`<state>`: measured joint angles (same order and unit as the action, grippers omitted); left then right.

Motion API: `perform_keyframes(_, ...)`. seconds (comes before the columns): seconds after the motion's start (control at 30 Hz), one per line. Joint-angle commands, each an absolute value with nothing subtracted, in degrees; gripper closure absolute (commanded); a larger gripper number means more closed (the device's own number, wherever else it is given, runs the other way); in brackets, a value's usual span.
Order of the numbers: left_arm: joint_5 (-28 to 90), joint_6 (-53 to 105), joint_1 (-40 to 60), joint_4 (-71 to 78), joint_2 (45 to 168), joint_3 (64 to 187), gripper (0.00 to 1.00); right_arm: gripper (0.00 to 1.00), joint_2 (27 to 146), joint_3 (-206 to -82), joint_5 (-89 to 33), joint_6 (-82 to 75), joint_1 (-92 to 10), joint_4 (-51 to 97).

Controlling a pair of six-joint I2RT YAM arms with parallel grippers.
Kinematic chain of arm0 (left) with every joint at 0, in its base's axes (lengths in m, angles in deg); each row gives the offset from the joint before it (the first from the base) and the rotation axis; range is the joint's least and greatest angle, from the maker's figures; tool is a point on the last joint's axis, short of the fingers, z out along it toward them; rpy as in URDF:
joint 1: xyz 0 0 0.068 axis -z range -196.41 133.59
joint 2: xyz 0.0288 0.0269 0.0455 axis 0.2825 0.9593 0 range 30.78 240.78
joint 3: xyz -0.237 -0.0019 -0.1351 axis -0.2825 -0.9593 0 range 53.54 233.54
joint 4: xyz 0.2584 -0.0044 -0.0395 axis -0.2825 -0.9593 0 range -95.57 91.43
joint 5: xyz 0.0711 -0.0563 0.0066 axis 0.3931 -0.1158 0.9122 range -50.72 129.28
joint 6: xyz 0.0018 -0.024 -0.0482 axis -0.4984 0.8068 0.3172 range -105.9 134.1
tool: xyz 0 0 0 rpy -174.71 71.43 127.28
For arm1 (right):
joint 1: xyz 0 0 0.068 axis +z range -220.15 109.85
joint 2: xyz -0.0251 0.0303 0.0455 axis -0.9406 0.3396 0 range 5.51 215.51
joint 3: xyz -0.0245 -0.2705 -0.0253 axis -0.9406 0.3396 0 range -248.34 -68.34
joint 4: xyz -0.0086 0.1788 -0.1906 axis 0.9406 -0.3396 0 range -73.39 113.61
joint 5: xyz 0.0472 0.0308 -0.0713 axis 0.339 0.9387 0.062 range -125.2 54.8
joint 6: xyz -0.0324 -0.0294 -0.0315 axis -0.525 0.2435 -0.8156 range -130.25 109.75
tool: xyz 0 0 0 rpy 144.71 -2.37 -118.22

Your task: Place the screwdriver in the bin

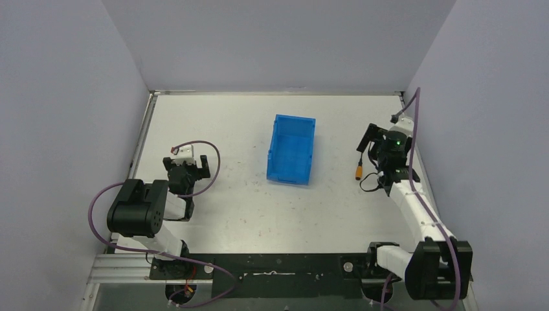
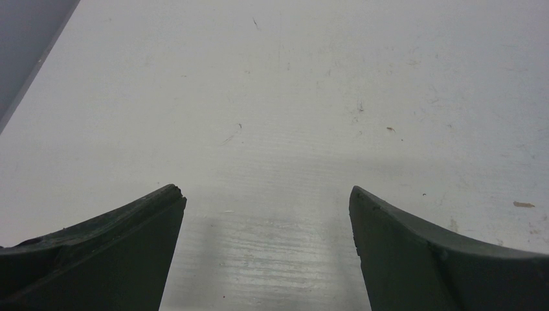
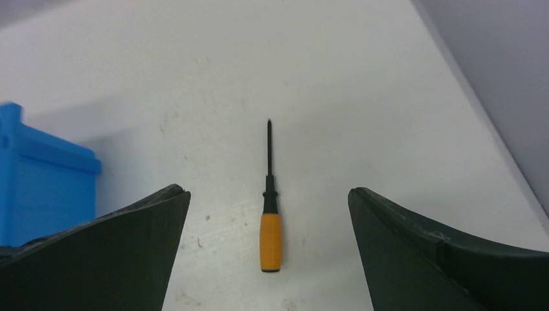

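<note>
Near the worktop's [image 1: 226, 214] right edge lies the screwdriver [image 3: 270, 233], orange handle, thin black shaft, between the spread, empty fingers of the right gripper [image 3: 267, 192]. Bare surface separates it from the bin [image 1: 288, 173]; the left gripper [image 2: 267, 192] gapes too.

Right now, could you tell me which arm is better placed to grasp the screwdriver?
Right: the screwdriver lies just ahead of the open right gripper; the left gripper sits across the bin.

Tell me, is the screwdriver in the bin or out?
Out. The screwdriver lies flat on the table beside the bin, whose inside shows empty from above.
</note>
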<state>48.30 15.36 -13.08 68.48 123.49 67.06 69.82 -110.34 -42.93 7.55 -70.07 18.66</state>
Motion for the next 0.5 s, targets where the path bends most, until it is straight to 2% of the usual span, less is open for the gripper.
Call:
perform_keyframes(0.0, 48.7, 15.7, -12.9, 70.8, 123.1, 68.1, 0.03, 0.0, 79.3, -114.1, -39.5, 6.1, -70.0, 9.4)
perform_keyframes(0.17, 48.7, 15.7, -12.8, 70.8, 123.1, 68.1, 0.03, 0.02, 88.2, -115.2, -38.8, 5.2, -70.0, 10.0)
perform_keyframes(0.47, 48.7, 15.7, -12.9, 70.9, 123.1, 68.1, 0.03, 0.33, 98.2, -115.6, -37.7, 4.7, -69.4, 11.7)
